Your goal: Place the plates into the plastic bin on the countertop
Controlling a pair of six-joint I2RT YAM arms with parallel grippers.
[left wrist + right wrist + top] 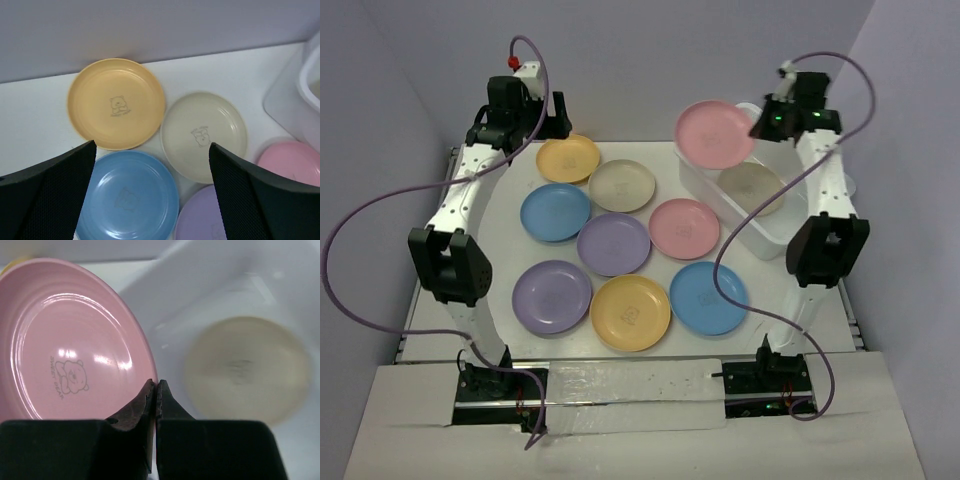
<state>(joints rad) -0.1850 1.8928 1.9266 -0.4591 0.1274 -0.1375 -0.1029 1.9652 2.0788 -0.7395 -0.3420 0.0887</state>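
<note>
Left wrist view first: the left gripper is seen spread wide and empty above the countertop, with the yellow plate lying ahead and to its left. Further right, the pink plate is pinched at its rim by the right gripper, pressed together on it, and is held tilted at the far-left end of the plastic bin. A shift rightward along the bin's long axis, towards the beige plate lying flat inside, is judged necessary before release.
</note>
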